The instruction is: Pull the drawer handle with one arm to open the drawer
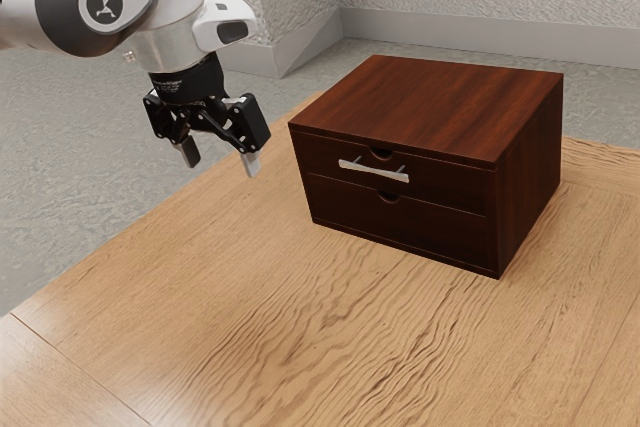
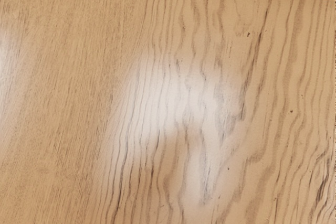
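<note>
Table [image 1: 250,347] foreground; gripper [image 1: 221,163] upper left, jaws apart, empty. Handle [image 1: 373,170] centre frame: thin, stiff metal, probably slick; pinch mid-bar.

Dark wooden drawer [image 1: 452,183] with silver handle [image 1: 373,170] looks shut.

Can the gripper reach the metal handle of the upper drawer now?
Probably yes. The gripper hangs open beside the cabinet, apart from it, and nothing stands between it and the handle on the upper drawer.
</note>
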Robot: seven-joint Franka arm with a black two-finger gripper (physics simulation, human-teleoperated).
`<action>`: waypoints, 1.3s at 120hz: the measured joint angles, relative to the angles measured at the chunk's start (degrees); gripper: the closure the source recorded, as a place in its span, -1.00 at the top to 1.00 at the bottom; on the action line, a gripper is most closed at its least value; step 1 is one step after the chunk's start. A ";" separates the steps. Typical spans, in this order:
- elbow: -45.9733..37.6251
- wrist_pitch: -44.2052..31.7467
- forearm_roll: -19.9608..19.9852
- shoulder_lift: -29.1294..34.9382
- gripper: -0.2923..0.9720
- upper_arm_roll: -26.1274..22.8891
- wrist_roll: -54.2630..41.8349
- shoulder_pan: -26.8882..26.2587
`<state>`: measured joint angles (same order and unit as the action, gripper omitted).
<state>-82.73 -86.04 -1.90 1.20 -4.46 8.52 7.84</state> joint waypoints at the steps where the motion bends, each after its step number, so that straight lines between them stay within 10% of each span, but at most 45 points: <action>1: 0.00 0.00 0.02 0.00 0.54 0.05 0.00 -0.05; 72: 13.80 5.35 7.67 -0.27 0.54 6.02 -1.20 -1.93; 156: 16.00 12.90 3.50 -0.23 0.54 6.11 -47.93 1.46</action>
<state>-66.73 -73.14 1.60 0.97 1.65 -39.41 9.29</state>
